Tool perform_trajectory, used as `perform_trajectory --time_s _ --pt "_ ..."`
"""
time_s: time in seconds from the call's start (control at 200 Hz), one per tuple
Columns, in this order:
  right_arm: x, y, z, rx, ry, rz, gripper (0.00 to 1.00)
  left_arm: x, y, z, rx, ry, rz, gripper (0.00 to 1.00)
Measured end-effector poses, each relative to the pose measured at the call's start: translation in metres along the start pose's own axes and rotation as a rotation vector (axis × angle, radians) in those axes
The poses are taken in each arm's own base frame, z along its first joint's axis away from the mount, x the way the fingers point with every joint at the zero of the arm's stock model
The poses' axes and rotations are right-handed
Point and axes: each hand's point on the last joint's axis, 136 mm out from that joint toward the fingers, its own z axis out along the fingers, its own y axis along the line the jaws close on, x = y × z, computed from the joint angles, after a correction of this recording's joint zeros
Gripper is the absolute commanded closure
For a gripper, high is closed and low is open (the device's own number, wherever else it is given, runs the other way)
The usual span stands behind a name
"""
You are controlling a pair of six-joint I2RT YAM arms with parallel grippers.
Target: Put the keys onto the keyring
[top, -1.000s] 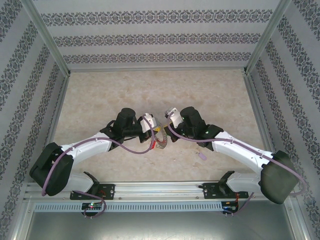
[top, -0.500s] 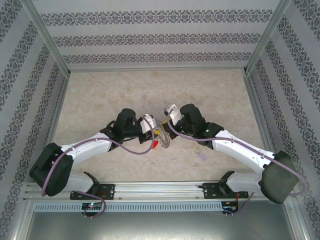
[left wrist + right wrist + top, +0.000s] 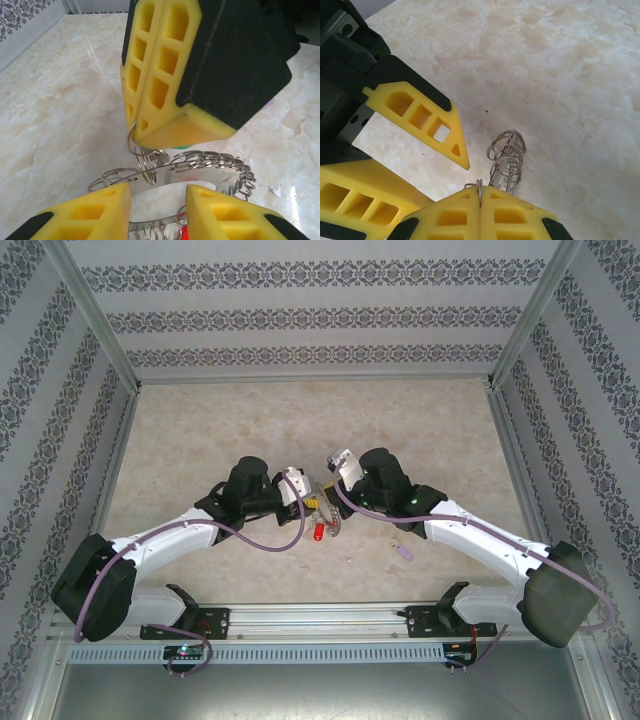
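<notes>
The keyring (image 3: pixel 328 516) hangs between my two grippers at the table's middle, a flat grey ring (image 3: pixel 200 172) fringed with wire loops (image 3: pixel 506 159). My right gripper (image 3: pixel 480 192) is shut on one wire loop at its rim, and it comes down from above in the left wrist view (image 3: pixel 134 134). My left gripper (image 3: pixel 157 192) stands open, one finger on each side of the ring's near edge (image 3: pixel 308 502). A red tag (image 3: pixel 318 532) dangles from the ring (image 3: pixel 184 233). A sliver of green tag (image 3: pixel 183 147) shows under the right fingers. A lilac-tagged key (image 3: pixel 403 553) lies on the table by the right arm.
The marble tabletop (image 3: pixel 200 440) is boxed in by patterned walls on three sides with metal posts (image 3: pixel 95 315) at the corners. Both forearms meet at the middle, and a purple cable (image 3: pixel 270 540) loops off the left wrist.
My left gripper has gone from shut to open, letting go of the keyring. The ring with its red tag now hangs lower from the right gripper. The left arm's elbow shifted slightly to the left.
</notes>
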Motion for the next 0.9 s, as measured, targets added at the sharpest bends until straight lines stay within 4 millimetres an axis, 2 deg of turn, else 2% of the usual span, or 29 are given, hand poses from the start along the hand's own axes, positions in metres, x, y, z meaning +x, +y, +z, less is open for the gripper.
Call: perform_trajectory --time_s 0.115,0.25,0.535,0.729,0.899 --pt "0.000 0.003 0.000 -0.007 0.002 -0.004 1.00 0.001 -0.002 0.005 0.009 0.008 -0.001 0.67" --pt "0.001 0.003 0.000 -0.011 0.004 -0.003 1.00 -0.001 0.001 0.007 0.004 0.010 0.001 0.73" --pt "0.002 0.004 0.000 -0.015 0.009 -0.013 1.00 0.003 0.004 0.011 -0.004 0.034 -0.005 1.00" --pt "0.002 0.000 0.000 0.010 0.008 -0.019 1.00 0.003 0.006 0.012 -0.015 0.039 0.001 1.00" --pt "0.012 -0.015 -0.001 0.046 0.009 0.026 1.00 0.003 0.006 0.012 -0.025 0.032 -0.001 1.00"
